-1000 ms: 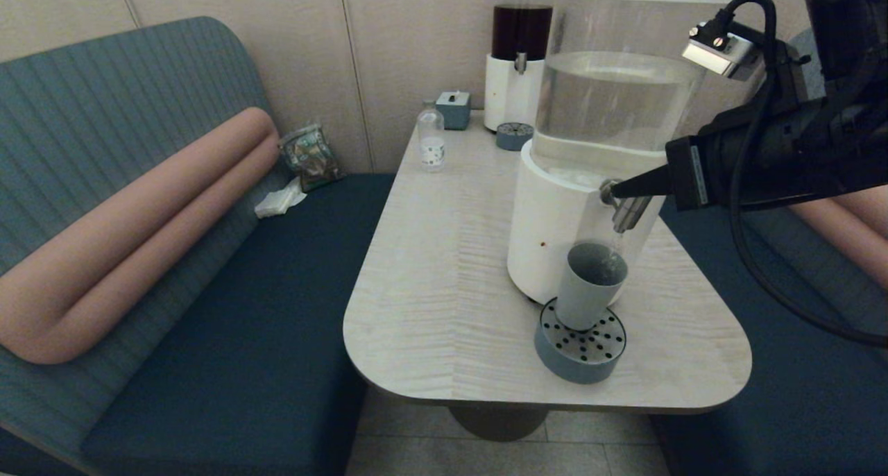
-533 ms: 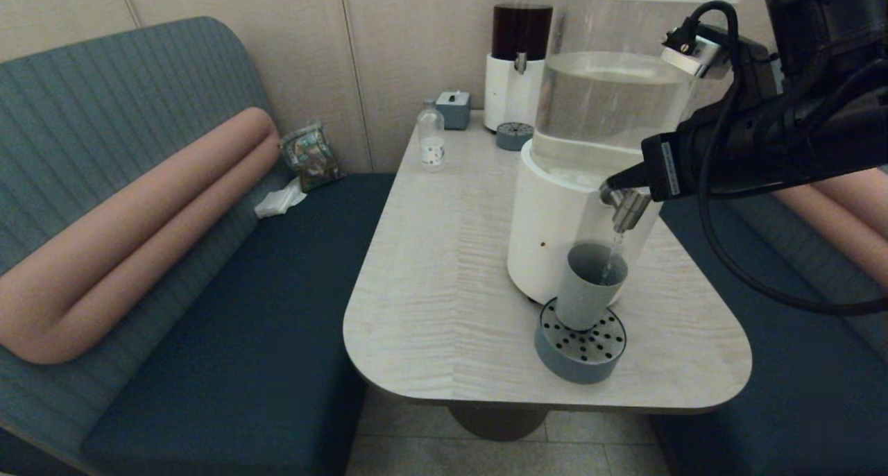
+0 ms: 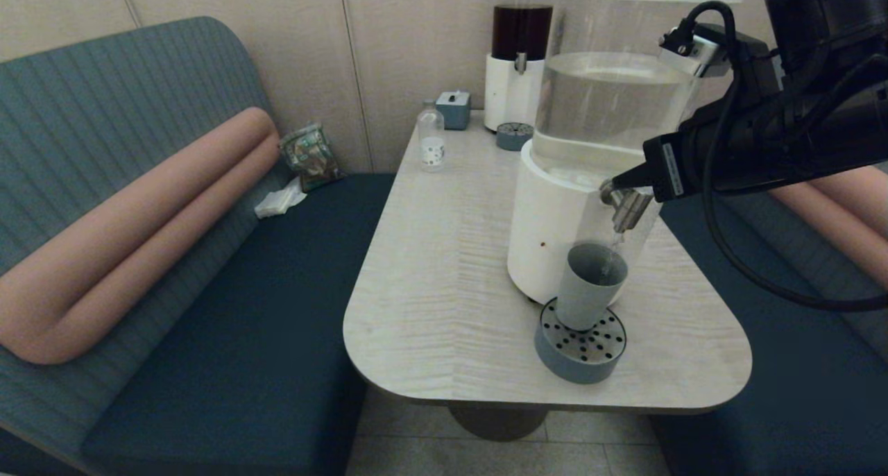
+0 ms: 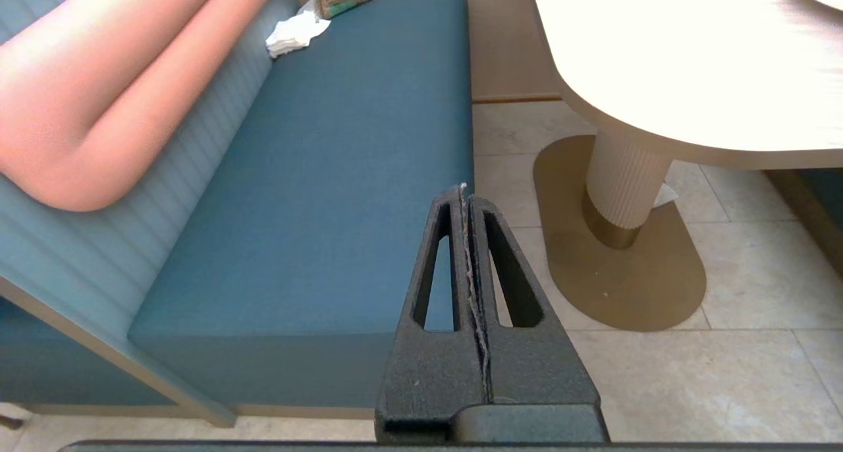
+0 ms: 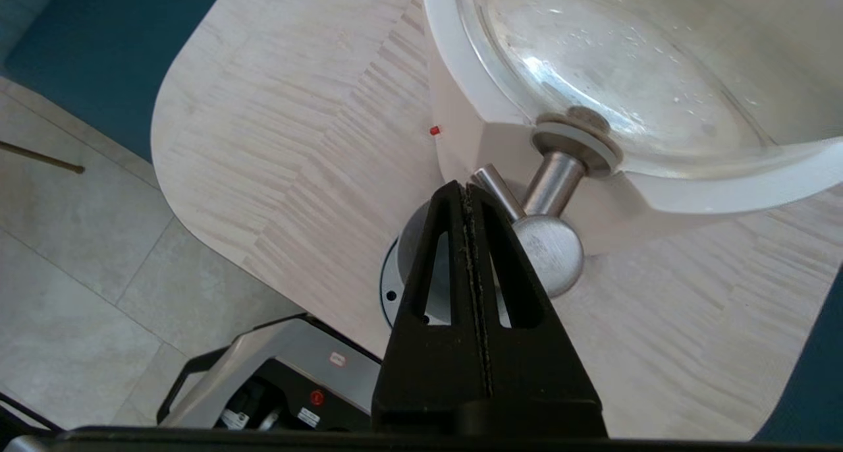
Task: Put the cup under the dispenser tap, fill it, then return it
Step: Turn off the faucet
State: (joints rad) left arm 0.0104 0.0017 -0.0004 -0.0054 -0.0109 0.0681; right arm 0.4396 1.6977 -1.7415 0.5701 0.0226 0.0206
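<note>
Right hand [image 3: 617,183], fingers together, tip on the dispenser tap [image 3: 626,209]; the cup [image 3: 588,286] upright directly below, nearer right arm. Left hand [image 4: 465,195] closed, parked.

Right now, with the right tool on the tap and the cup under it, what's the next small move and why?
Probably hold the right tool, shut, where it presses the dispenser tap a moment longer. A thin stream runs from the nozzle into the cup on the drip tray, and how full the cup is cannot be seen. Release once it looks full. The left tool is parked, shut, over the bench.
</note>
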